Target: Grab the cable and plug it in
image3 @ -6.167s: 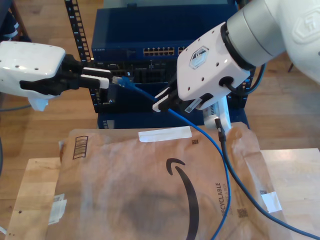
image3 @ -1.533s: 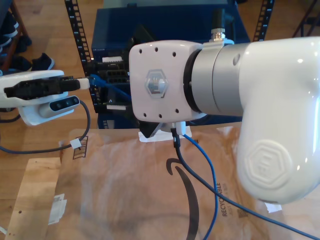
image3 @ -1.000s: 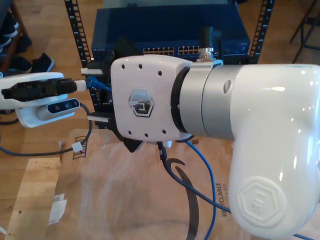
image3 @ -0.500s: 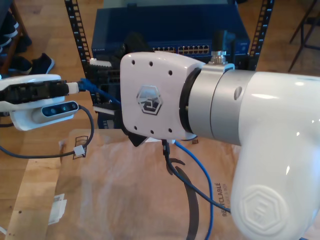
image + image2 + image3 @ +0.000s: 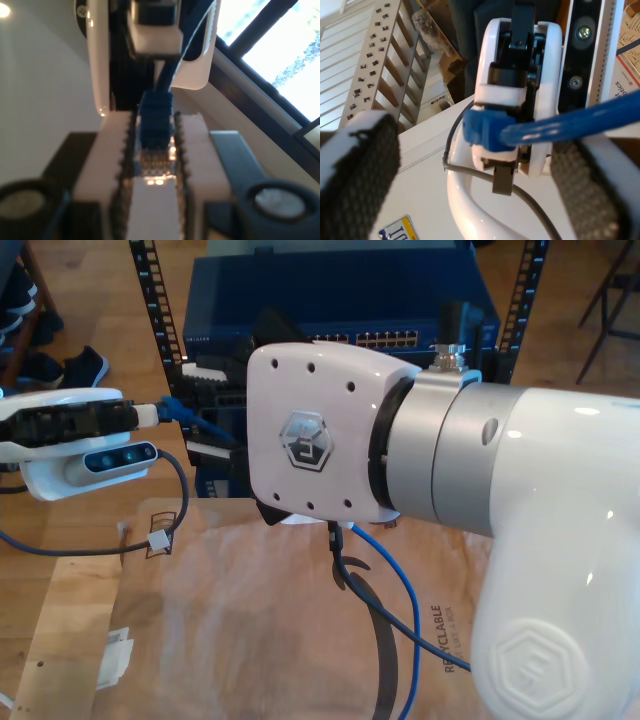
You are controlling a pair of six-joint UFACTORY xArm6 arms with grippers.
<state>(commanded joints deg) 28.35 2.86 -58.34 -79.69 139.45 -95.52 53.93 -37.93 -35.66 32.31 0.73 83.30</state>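
The blue cable (image 5: 397, 585) runs from the brown package up behind my second arm. Its plug (image 5: 172, 407) is at the exterior view's left, where my first gripper (image 5: 152, 412) is shut on it. In the first wrist view the plug (image 5: 155, 117) sits between the serrated white fingers (image 5: 112, 150). My second gripper (image 5: 205, 412) faces it from the exterior view's right, open. Seen from the second wrist, the cable (image 5: 570, 125) crosses between my second gripper's (image 5: 480, 150) wide-apart pads (image 5: 360, 175), closer to one of them.
A blue network switch (image 5: 400, 290) with a row of ports (image 5: 390, 340) sits in a rack (image 5: 150, 300) behind the grippers. A brown paper package (image 5: 230, 630) lies on the wooden table (image 5: 70, 640). My second arm's white body (image 5: 520, 520) hides much of the scene.
My second arm swung across toward the exterior view's left and its open jaws now face the plug. My first gripper drew back to that side, shut on the plug. Little moved in the last half second.
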